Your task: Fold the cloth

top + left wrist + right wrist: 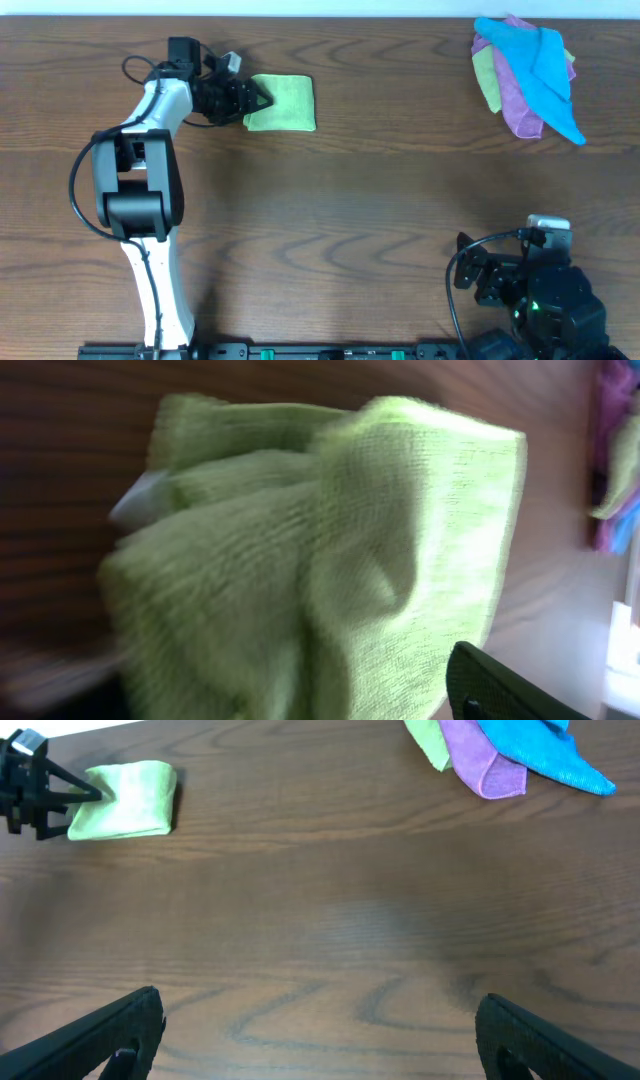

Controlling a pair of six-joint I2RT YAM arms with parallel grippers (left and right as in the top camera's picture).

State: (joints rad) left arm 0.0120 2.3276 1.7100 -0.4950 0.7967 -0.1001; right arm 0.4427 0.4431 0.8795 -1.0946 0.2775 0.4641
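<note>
Left arm (140,150): white and black, reaching to the far left part of the table (350,200)
Left gripper (262,98): tips at the left edge of the cloth (285,102); the wrist view is blurred and shows one dark finger (500,685) only, but the gripper is open, not gripping the cloth
Cloth: lime-green, lying folded as a small rectangle on the table, bunched and raised near the left gripper; white tag (140,500) at its edge
Pile, far right: blue cloth (540,60) on top of a purple cloth (520,110), with a green cloth (485,75) showing under them
Right gripper (318,1000): near right, well apart from the cloth, fingers spread wide, holding nothing
</note>
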